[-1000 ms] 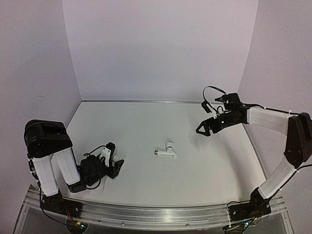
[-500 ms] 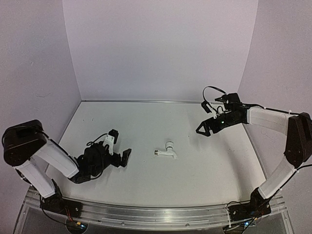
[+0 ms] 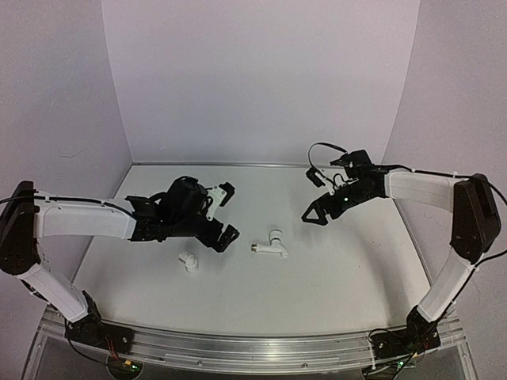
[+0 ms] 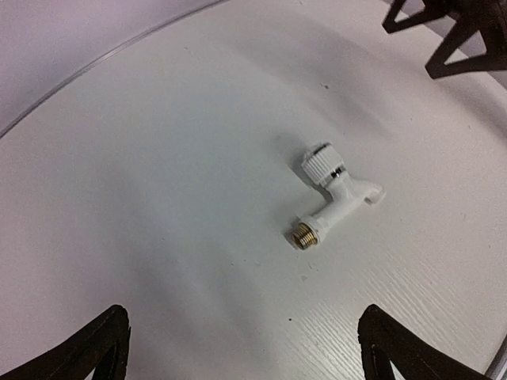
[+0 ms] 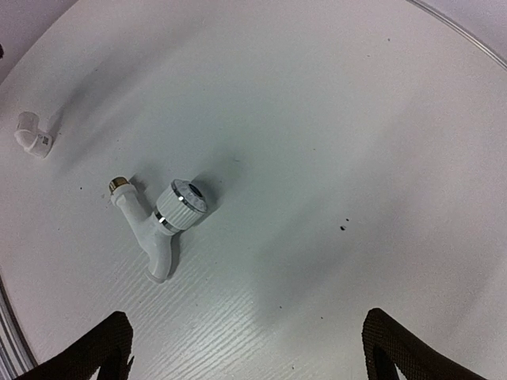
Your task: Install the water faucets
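Observation:
The white tap lies on its side mid-table, ribbed knob up, brass threaded end to the left; it also shows in the left wrist view and the right wrist view. The short white fitting lies to its left, also seen in the right wrist view. My left gripper is open and empty, hovering just left of the tap. My right gripper is open and empty, above and to the right of the tap.
The white table is ringed by pale lilac walls and a metal rail at the near edge. In the left wrist view the right gripper's fingers show at the top right.
My left arm has swung up from the near left and reached toward the middle, uncovering the white fitting on the table. My right gripper has moved a little left toward the tap.

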Motion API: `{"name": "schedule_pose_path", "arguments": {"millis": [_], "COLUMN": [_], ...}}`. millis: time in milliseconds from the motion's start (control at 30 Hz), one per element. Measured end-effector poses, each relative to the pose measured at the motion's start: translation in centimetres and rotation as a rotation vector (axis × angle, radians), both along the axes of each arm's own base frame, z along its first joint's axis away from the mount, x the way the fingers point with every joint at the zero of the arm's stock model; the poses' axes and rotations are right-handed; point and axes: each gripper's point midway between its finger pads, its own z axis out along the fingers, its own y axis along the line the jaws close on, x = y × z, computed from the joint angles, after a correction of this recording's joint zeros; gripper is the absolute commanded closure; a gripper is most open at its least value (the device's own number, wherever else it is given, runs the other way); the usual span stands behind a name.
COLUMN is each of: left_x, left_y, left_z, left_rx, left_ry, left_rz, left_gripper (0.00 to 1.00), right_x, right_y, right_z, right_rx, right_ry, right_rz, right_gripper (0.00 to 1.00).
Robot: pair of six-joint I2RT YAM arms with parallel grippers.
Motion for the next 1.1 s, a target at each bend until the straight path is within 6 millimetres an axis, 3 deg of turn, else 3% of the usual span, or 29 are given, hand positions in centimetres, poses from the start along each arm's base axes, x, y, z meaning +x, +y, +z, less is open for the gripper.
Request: {"name": "schedule_pose_path", "arguments": {"millis": [133,233,567,1100], "left_x": [-1.6,-2.1,-0.1,2.1], "left_y": [-1.5,-3.2,-7.6,-8.9], "left_z": [-3.2,-5.0,-7.9,-10.6], "left_rx": [0.119,0.185,0.240,0.265], "left_ry": [0.125,0.199,0.314,0.360], "left_rz": [-0.148,-0.249,-0.445,-0.587], "left_gripper": [0.01,0.02,0.13,0.28], "right_x": [-0.5,-0.9,-1.4,-2.0], "right_y": [1.9,2.1,2.1,2.1], "right_z": [-1.4,-2.1,-2.2,-1.9], "right_rx": [0.009,0.012,0.019,0.055], "right_ry": [0.057,0.091,0.116,0.157], "right_rz": [0.054,0.066,0.075,0.089], "right_gripper": [0.03,0.03,0.02,0.02]}}
